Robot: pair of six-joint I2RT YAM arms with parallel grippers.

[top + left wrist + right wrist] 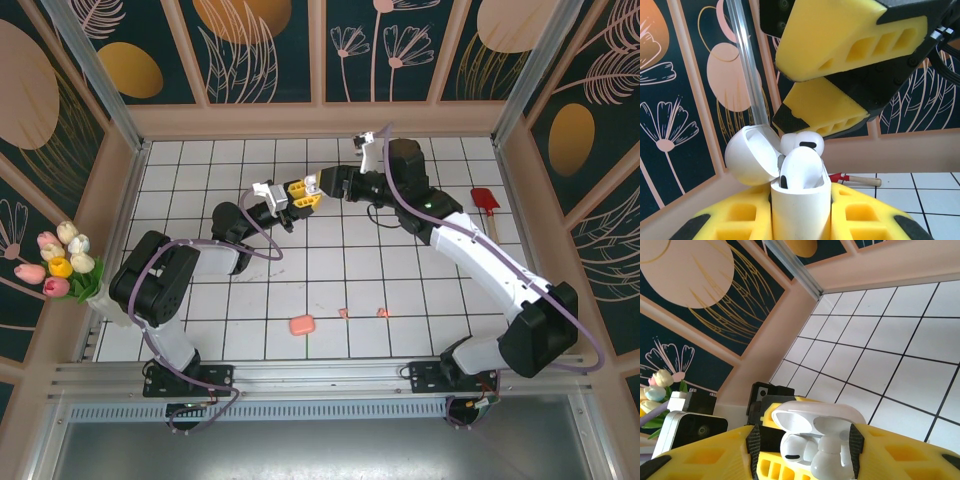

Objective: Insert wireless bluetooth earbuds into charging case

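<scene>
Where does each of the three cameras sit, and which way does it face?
Top external: above and behind the bases, looking down on the table; both arms show, left gripper facing right gripper.
Left wrist: looks over its own yellow fingers and the open white case toward the red spatula.
Right wrist: looks over its fingers at the white case, toward the tulips.
Shared: both wrist views show the white case.

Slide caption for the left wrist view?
Left fingers grip the open white charging case holding two white earbuds; right fingers open just above.
</scene>
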